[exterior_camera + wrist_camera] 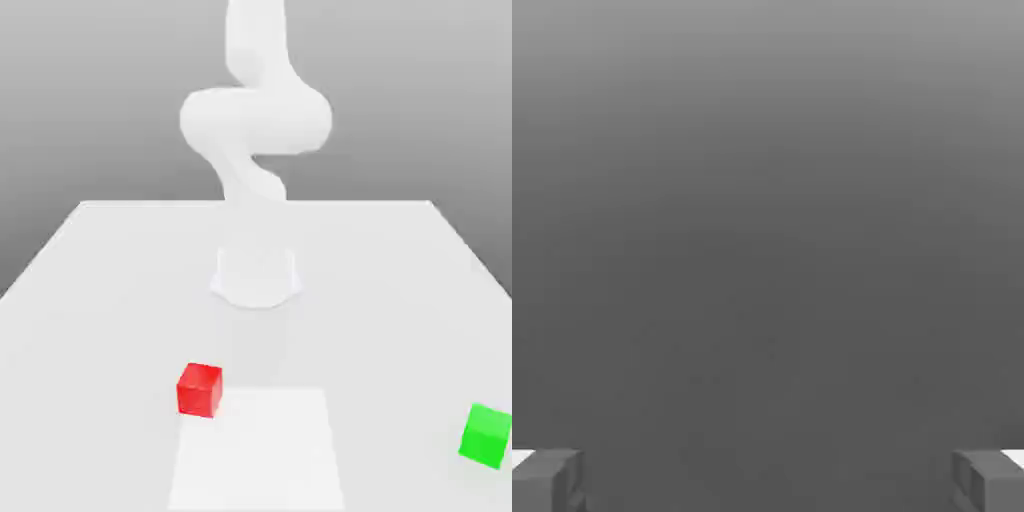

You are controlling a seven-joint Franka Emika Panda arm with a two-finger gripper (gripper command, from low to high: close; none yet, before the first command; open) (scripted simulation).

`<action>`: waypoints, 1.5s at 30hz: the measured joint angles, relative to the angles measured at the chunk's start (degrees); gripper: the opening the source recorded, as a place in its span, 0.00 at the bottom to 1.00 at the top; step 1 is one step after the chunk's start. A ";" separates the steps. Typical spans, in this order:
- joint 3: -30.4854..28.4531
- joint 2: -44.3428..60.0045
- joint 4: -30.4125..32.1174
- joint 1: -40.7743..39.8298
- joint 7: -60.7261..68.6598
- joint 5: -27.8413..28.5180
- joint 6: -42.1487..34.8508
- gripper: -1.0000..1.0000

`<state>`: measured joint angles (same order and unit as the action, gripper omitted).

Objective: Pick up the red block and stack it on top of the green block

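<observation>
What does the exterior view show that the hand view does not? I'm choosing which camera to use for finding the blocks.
Exterior view: the red block and green block sit apart on the white table, red toward that view's left, green at its right edge, with the arm rising behind them. Hand view: the gripper with its fingers spread wide apart, nothing between them, against a plain grey backdrop. Shared: grey background.
</observation>
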<state>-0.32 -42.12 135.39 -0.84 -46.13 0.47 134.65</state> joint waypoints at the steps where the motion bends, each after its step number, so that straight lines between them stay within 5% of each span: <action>1: -0.18 1.84 1.73 -0.41 -0.14 0.22 1.40 0.50; 17: -5.24 34.44 29.35 -6.28 -0.75 1.41 25.52 0.50; 24: -2.12 51.70 29.29 -8.84 3.37 -4.27 39.60 0.50; 25: -1.58 52.90 29.13 -9.32 3.59 -4.56 40.64 0.00; 32: -1.49 52.77 29.16 -9.46 3.37 -4.31 40.54 0.00; 39: -2.90 39.56 31.04 -9.30 0.29 -0.01 29.23 0.00; 45: 2.07 40.70 24.99 -1.88 -11.20 2.59 23.62 0.00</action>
<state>1.75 -1.42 160.38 -2.72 -57.33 3.05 158.27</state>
